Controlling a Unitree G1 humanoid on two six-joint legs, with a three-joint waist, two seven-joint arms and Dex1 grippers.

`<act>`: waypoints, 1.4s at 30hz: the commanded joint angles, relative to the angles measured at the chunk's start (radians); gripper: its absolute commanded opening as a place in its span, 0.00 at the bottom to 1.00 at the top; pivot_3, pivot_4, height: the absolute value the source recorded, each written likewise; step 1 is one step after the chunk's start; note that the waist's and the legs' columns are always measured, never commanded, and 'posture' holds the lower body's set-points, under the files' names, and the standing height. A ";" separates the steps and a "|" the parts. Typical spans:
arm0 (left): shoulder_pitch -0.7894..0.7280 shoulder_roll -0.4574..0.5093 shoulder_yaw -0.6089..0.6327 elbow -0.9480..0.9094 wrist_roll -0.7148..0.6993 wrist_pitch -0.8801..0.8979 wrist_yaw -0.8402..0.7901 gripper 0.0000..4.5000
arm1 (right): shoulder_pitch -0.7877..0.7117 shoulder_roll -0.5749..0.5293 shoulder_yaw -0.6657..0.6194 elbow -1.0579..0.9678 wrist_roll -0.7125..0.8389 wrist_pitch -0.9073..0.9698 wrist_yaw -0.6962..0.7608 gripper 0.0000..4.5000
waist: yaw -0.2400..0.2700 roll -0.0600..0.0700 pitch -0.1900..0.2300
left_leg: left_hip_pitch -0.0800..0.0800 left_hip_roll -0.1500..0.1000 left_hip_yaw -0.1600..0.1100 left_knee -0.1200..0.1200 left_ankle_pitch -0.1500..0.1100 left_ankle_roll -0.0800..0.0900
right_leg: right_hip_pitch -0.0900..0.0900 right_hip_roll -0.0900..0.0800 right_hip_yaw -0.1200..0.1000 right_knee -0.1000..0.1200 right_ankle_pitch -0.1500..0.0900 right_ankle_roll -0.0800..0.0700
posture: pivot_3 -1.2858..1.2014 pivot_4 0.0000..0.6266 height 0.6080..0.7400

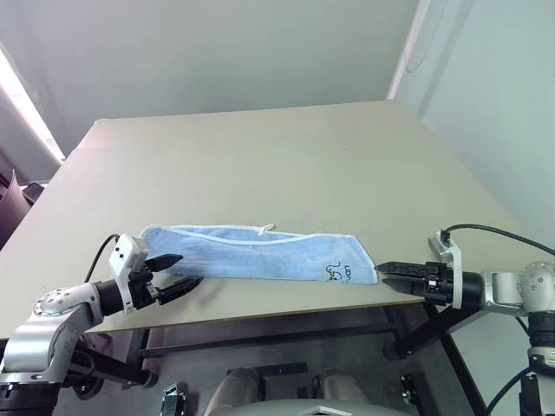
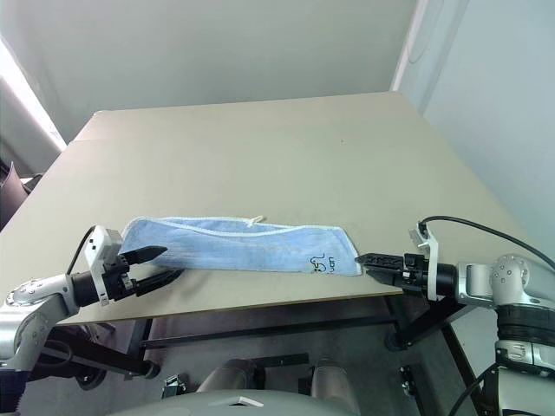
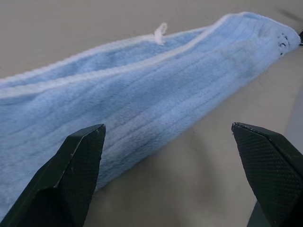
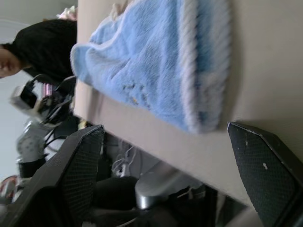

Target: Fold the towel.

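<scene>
Towel [image 1: 260, 254], light blue with a white trimmed edge, lay folded into a long narrow band along the near edge of the bench [image 1: 286, 165], running from the robot's left to its right. A small dark printed drawing with lettering [image 1: 337, 273] sat near its right end, and a short white loop [image 1: 265, 228] stuck out from its far long edge, about midway along.

The left end effector [image 1: 173, 276] hung at the left end of the band, just over the near edge of the bench top, its two black fingers spread apart and pointing toward the cloth, with nothing between them. In the left wrist view the terry surface stretched away past the left fingers [image 3: 71, 170], which stood wide on either side without closing on it.

The right end effector [image 1: 386, 270] was level with the right end of the towel, its tips just beside the corner that bore the print. Whether they touched the cloth could not be told from the head views. In the right wrist view the right fingers [image 4: 75, 170] stood far apart, gripping nothing, with the towel's rounded end resting on the bench edge ahead of them.

Beyond the towel the tan bench top ran bare to its far edge, with a pale wall [image 1: 217, 52] behind. In the right wrist view a person in dark clothing [image 4: 45, 47] stood past the far side.
</scene>
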 commanded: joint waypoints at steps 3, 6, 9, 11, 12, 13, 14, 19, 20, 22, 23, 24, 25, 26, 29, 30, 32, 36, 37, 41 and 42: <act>-0.026 0.001 -0.024 -0.043 0.004 0.006 0.012 1.00 | -0.038 0.073 0.001 -0.020 0.018 0.004 -0.036 0.97 | -0.001 0.000 0.000 | 0.000 0.000 0.000 0.000 0.000 0.000 | 0.000 0.000 0.000 -0.001 0.000 0.000 | 0.52 0.00 1.00; -0.035 0.004 -0.038 -0.040 0.011 0.005 0.015 1.00 | -0.091 0.131 0.006 0.028 -0.002 -0.026 -0.069 0.97 | -0.007 0.000 0.000 | 0.000 0.001 0.000 0.000 0.000 0.000 | 0.000 0.000 0.000 0.000 0.000 0.000 | 0.52 0.00 1.00; -0.042 0.002 -0.042 -0.040 0.015 0.006 0.019 1.00 | -0.122 0.165 0.021 0.045 -0.018 -0.049 -0.088 0.97 | -0.010 0.000 0.000 | 0.001 0.001 0.001 0.000 0.000 0.000 | 0.000 0.000 0.000 0.000 0.000 0.000 | 0.52 0.00 1.00; -0.041 0.003 -0.043 -0.043 0.021 0.003 0.022 1.00 | -0.132 0.166 0.024 0.056 -0.027 -0.057 -0.095 0.93 | -0.010 0.000 0.000 | 0.000 0.001 0.001 0.000 0.000 0.000 | 0.000 0.000 0.000 -0.001 0.000 0.000 | 0.52 0.00 1.00; -0.039 0.004 -0.044 -0.044 0.025 0.001 0.023 1.00 | -0.134 0.164 0.028 0.060 -0.030 -0.060 -0.095 0.88 | -0.010 0.000 0.000 | 0.000 0.000 0.001 0.000 0.000 0.001 | 0.000 0.000 0.000 -0.001 0.000 0.000 | 0.52 0.00 1.00; -0.035 0.006 -0.045 -0.043 0.032 -0.004 0.024 1.00 | -0.132 0.156 0.030 0.065 -0.032 -0.069 -0.087 0.83 | -0.010 0.000 0.000 | 0.000 0.000 0.001 0.000 0.001 0.001 | 0.000 0.000 0.000 -0.001 0.000 0.000 | 0.52 0.00 1.00; -0.033 0.006 -0.046 -0.042 0.037 -0.008 0.026 1.00 | -0.133 0.146 0.031 0.078 -0.034 -0.077 -0.077 0.77 | -0.009 0.000 0.000 | 0.000 0.000 0.001 0.000 0.001 0.001 | 0.000 0.000 0.000 -0.001 0.000 -0.001 | 0.52 0.00 1.00; -0.034 0.004 -0.041 -0.036 0.043 -0.011 0.031 1.00 | -0.157 0.117 0.016 0.142 -0.040 -0.104 -0.053 0.37 | -0.004 0.001 0.001 | 0.000 0.000 0.001 -0.001 0.001 0.001 | -0.001 0.000 0.000 -0.001 0.000 -0.001 | 0.52 0.00 1.00; -0.034 0.003 -0.040 -0.034 0.045 -0.012 0.032 1.00 | -0.161 0.109 0.015 0.154 -0.043 -0.114 -0.050 0.29 | -0.004 0.001 0.001 | 0.000 0.000 0.001 -0.001 0.000 0.001 | -0.001 0.000 0.000 -0.001 0.000 0.000 | 0.52 0.00 1.00; -0.035 0.003 -0.038 -0.030 0.048 -0.013 0.036 1.00 | -0.162 0.080 0.017 0.165 -0.049 -0.132 -0.029 0.13 | -0.004 0.001 0.001 | 0.000 0.000 0.001 -0.001 0.000 0.001 | -0.001 0.000 0.000 -0.001 0.000 0.000 | 0.52 0.00 1.00; -0.039 0.002 -0.037 -0.027 0.049 -0.012 0.039 1.00 | -0.161 0.055 0.022 0.168 -0.056 -0.145 -0.009 0.05 | -0.004 0.001 0.001 | 0.000 0.000 0.001 0.000 0.000 0.001 | 0.000 0.000 0.000 -0.001 0.000 0.000 | 0.52 0.00 1.00; -0.043 0.001 -0.037 -0.025 0.050 -0.012 0.043 1.00 | -0.157 0.014 0.033 0.169 -0.064 -0.160 0.025 0.00 | -0.002 0.002 0.001 | 0.000 0.000 0.001 0.000 0.000 0.001 | 0.000 0.000 0.000 -0.001 0.000 0.000 | 0.52 0.00 1.00; -0.045 0.000 -0.037 -0.024 0.051 -0.012 0.046 1.00 | -0.152 -0.026 0.043 0.173 -0.071 -0.180 0.063 0.00 | 0.003 0.003 0.002 | 0.000 0.000 0.002 0.000 0.000 0.001 | 0.000 -0.001 0.000 -0.001 0.000 0.000 | 0.52 0.00 1.00; -0.046 0.000 -0.038 -0.024 0.052 -0.013 0.047 1.00 | -0.156 -0.073 0.049 0.199 -0.079 -0.199 0.105 0.00 | 0.006 0.003 0.003 | -0.001 -0.001 0.002 0.000 0.000 0.002 | 0.000 -0.002 0.000 -0.001 0.000 0.000 | 0.52 0.00 1.00; -0.050 -0.002 -0.039 -0.023 0.053 -0.011 0.053 1.00 | -0.161 -0.194 0.106 0.257 -0.141 -0.300 0.214 0.00 | 0.005 0.003 0.003 | -0.001 -0.001 0.005 0.000 -0.001 0.003 | 0.000 -0.004 -0.001 -0.002 -0.001 0.001 | 0.52 0.00 1.00; -0.051 -0.003 -0.040 -0.023 0.053 -0.009 0.056 1.00 | -0.171 -0.229 0.131 0.280 -0.169 -0.340 0.245 0.00 | 0.003 0.003 0.003 | -0.001 -0.001 0.006 0.000 -0.001 0.004 | 0.000 -0.004 -0.001 -0.002 -0.001 0.002 | 0.52 0.00 1.00; -0.053 -0.005 -0.043 -0.023 0.053 -0.007 0.058 1.00 | -0.202 -0.279 0.170 0.339 -0.223 -0.413 0.293 0.00 | -0.003 0.003 0.003 | -0.001 -0.001 0.007 -0.001 -0.001 0.005 | -0.001 -0.004 -0.001 -0.002 -0.001 0.002 | 0.52 0.00 1.00; -0.062 -0.009 -0.053 -0.018 0.057 -0.007 0.062 1.00 | -0.275 -0.325 0.259 0.447 -0.353 -0.584 0.378 0.00 | -0.018 0.003 0.003 | 0.000 0.000 0.010 -0.001 -0.002 0.005 | -0.001 -0.005 -0.001 -0.002 -0.001 0.002 | 0.52 0.00 1.00; -0.065 -0.010 -0.054 -0.016 0.058 -0.006 0.062 1.00 | -0.288 -0.328 0.271 0.443 -0.365 -0.599 0.401 0.00 | -0.020 0.003 0.003 | 0.000 0.000 0.010 -0.001 -0.002 0.005 | -0.001 -0.006 -0.001 -0.002 -0.001 0.002 | 0.52 0.00 1.00; -0.079 -0.005 -0.058 -0.004 0.069 -0.002 0.064 1.00 | -0.266 -0.327 0.289 0.192 -0.325 -0.570 0.468 0.00 | -0.024 0.005 0.004 | 0.000 0.000 0.010 -0.001 -0.001 0.005 | -0.002 -0.006 -0.001 -0.001 -0.001 0.002 | 0.52 0.00 1.00; -0.081 -0.003 -0.059 -0.002 0.072 -0.003 0.064 1.00 | -0.262 -0.308 0.264 0.127 -0.302 -0.554 0.447 0.00 | -0.024 0.005 0.004 | 0.000 0.000 0.010 -0.001 -0.001 0.005 | -0.003 -0.006 -0.001 -0.001 -0.001 0.002 | 0.52 0.00 1.00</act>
